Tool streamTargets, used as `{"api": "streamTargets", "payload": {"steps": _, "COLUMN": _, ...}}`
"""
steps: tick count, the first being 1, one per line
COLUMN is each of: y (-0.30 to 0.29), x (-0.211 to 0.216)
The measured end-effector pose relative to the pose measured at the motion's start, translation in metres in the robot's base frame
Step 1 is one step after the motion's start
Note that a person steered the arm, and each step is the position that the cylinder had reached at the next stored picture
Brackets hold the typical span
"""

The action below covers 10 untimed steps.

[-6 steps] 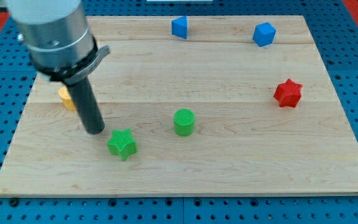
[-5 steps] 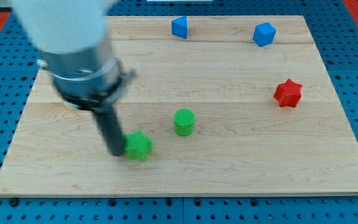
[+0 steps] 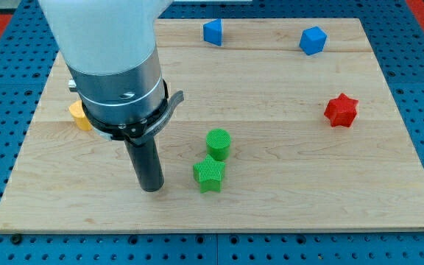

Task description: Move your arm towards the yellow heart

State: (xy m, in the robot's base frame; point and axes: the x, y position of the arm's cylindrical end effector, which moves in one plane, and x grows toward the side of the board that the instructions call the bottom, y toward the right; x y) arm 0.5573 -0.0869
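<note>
The yellow heart (image 3: 78, 115) lies near the board's left edge, only its edge hidden behind the arm's grey body. My tip (image 3: 152, 188) rests on the board, below and to the right of the heart. A green star (image 3: 209, 174) lies to the right of my tip, with a gap between them. The star touches the green cylinder (image 3: 218, 143) just above it.
A red star (image 3: 341, 110) sits at the view's right. Two blue blocks (image 3: 212, 32) (image 3: 312, 40) sit near the board's top edge. The wooden board (image 3: 308, 191) lies on a blue pegboard table.
My tip moved right and down, pushing the green star to the right until it met the green cylinder. The tip now stands apart from the star.
</note>
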Motion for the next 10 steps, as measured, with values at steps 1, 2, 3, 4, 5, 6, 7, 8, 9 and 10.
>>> {"api": "streamTargets", "payload": {"steps": 1, "y": -0.011, "x": 0.0}}
{"api": "streamTargets", "payload": {"steps": 2, "y": -0.016, "x": 0.0}}
{"api": "streamTargets", "payload": {"steps": 3, "y": -0.016, "x": -0.003}}
{"api": "streamTargets", "payload": {"steps": 4, "y": -0.031, "x": -0.011}}
{"api": "streamTargets", "payload": {"steps": 5, "y": -0.066, "x": -0.044}}
{"api": "streamTargets", "payload": {"steps": 6, "y": -0.052, "x": -0.07}}
{"api": "streamTargets", "payload": {"steps": 7, "y": -0.035, "x": -0.113}}
{"api": "streamTargets", "payload": {"steps": 8, "y": -0.036, "x": -0.156}}
{"api": "streamTargets", "payload": {"steps": 9, "y": -0.064, "x": -0.169}}
{"api": "streamTargets", "payload": {"steps": 10, "y": -0.117, "x": -0.17}}
